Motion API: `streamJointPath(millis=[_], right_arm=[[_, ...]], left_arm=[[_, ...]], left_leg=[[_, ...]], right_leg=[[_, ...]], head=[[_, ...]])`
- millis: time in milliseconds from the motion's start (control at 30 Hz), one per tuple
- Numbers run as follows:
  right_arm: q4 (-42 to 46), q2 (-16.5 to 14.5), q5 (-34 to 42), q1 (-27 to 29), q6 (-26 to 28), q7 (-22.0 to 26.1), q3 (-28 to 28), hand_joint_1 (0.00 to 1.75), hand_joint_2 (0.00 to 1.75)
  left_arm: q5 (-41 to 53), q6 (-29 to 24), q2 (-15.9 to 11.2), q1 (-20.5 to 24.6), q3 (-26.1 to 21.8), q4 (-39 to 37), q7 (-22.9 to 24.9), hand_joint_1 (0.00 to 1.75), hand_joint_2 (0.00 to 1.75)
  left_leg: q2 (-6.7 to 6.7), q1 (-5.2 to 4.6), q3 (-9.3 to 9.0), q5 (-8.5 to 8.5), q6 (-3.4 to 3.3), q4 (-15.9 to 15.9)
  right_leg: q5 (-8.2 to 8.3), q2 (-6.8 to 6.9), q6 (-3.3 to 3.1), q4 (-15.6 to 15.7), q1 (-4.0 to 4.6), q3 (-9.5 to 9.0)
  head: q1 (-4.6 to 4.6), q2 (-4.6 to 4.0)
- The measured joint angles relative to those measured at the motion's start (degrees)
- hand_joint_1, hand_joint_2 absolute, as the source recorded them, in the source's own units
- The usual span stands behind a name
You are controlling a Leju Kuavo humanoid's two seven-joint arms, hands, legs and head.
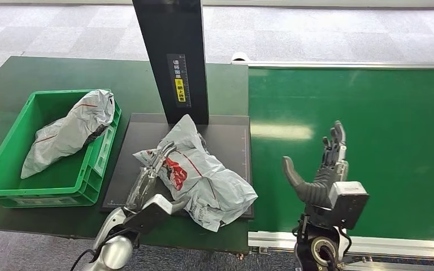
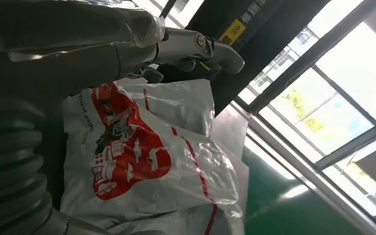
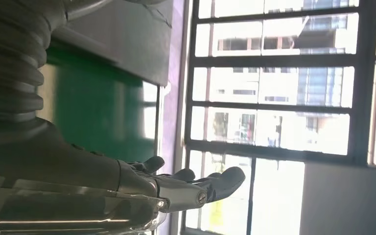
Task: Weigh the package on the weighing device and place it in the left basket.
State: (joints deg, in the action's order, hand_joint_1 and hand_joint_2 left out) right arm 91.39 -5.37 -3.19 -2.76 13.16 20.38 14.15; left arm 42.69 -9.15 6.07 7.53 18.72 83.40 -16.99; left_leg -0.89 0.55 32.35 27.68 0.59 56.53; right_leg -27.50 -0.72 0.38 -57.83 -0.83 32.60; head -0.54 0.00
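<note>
1. Nearest the head camera, the left hand [image 1: 157, 165] is lying against the grey package [image 1: 203, 178], fingers reaching along its left side; whether they are clamping it I cannot tell.
2. That package is sitting on the black weighing platform [image 1: 229, 131], beside the green basket [image 1: 0, 164], which is already holding another bag [image 1: 70, 132].
3. Gathering slack film firmly should be preventing slips.
4. Over the conveyor [image 1: 395, 124], the right hand [image 1: 322, 169] is hanging with fingers spread, holding nothing.
</note>
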Motion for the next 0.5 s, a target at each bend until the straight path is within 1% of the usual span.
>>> streamJointPath(millis=[100, 233, 267, 367, 400, 500], right_arm=[[5.1, 0.7, 0.2, 3.0, 0.7, 0.5, -2.8, 0.0, 1.75], [8.2, 1.1, 0.9, 5.2, 1.0, 0.5, -4.2, 0.0, 1.75], [8.6, 1.1, 1.1, 5.6, 1.0, 0.5, -4.3, 0.0, 1.75], [9.3, 1.2, 1.4, 6.2, 0.9, 0.5, -4.6, 0.0, 1.75], [9.4, 1.2, 1.5, 6.4, 0.9, 0.5, -4.7, 0.0, 1.75], [9.8, 1.2, 1.6, 6.6, 0.3, 0.5, -4.9, 0.0, 1.75]], left_arm=[[9.6, -4.6, -0.3, 5.5, 4.6, -9.3, 0.9, 0.0, 1.75], [13.4, -7.0, 0.6, 11.6, 9.9, -21.8, 0.6, 0.01, 1.75], [13.8, -7.1, 1.0, 12.8, 10.9, -24.5, 0.5, 0.32, 1.75], [17.5, -8.5, 2.0, 15.9, 14.0, -31.2, 1.8, 1.59, 1.75], [19.9, -9.6, 2.2, 16.9, 15.3, -33.0, 3.0, 1.72, 1.75], [27.1, -12.8, 2.7, 19.4, 19.6, -37.2, 6.9, 1.75, 1.75]], left_leg=[[0.04, 0.01, -0.07, -0.01, 0.0, 0.0], [0.07, 0.01, -0.11, -0.01, 0.0, 0.0], [0.07, 0.01, -0.1, -0.01, 0.0, 0.0], [0.04, 0.01, -0.1, -0.01, 0.0, 0.0], [0.03, 0.01, -0.1, -0.01, 0.0, 0.0], [0.0, 0.0, -0.17, 0.0, 0.0, 0.0]], right_leg=[[0.01, -0.02, -0.01, 0.0, 0.01, -0.05], [0.02, -0.04, -0.01, 0.0, 0.02, -0.09], [0.01, -0.03, -0.01, 0.0, 0.02, -0.09], [0.01, -0.02, 0.0, 0.0, 0.02, -0.12], [0.0, -0.01, 0.0, 0.0, 0.02, -0.15], [0.0, 0.01, 0.01, 0.0, 0.01, -0.27]], head=[[-0.01, 0.0], [0.0, 0.0], [0.0, 0.0], [-0.01, 0.0], [-0.01, 0.0], [0.0, 0.0]])
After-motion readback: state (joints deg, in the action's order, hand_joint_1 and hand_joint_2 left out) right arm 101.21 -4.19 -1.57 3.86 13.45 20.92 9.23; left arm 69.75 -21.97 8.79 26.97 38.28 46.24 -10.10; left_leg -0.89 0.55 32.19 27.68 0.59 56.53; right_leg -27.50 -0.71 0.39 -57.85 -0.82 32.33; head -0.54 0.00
